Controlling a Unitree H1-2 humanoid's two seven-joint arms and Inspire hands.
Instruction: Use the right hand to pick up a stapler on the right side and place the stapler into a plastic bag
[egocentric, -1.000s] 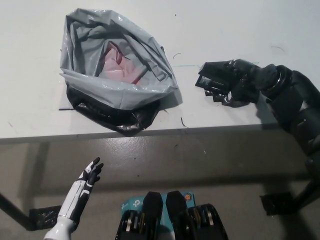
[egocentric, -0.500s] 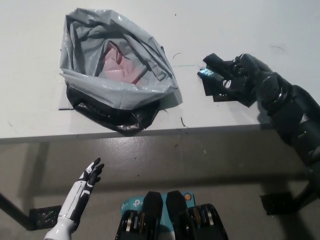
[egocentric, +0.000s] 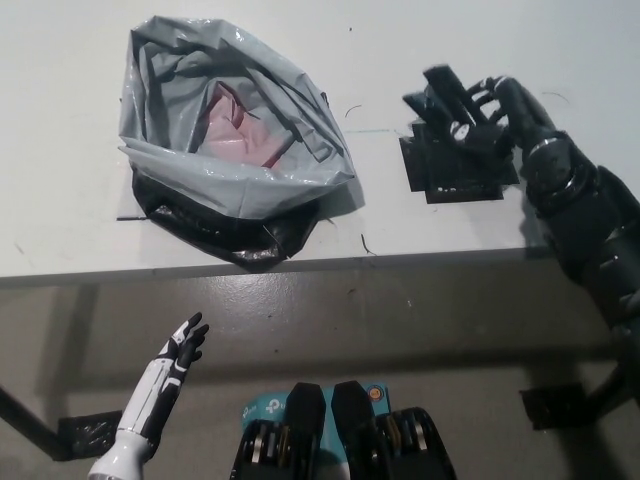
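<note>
1. The black right hand is at the table's right side, its fingers curled around a black stapler
2. The stapler sticks out from the hand toward the bag, over a dark square patch on the tabletop
3. The grey plastic bag sits well apart to the left, mouth open upward, with something pink inside
4. The white left hand rests low below the table edge, holding nothing, fingers apart
</note>
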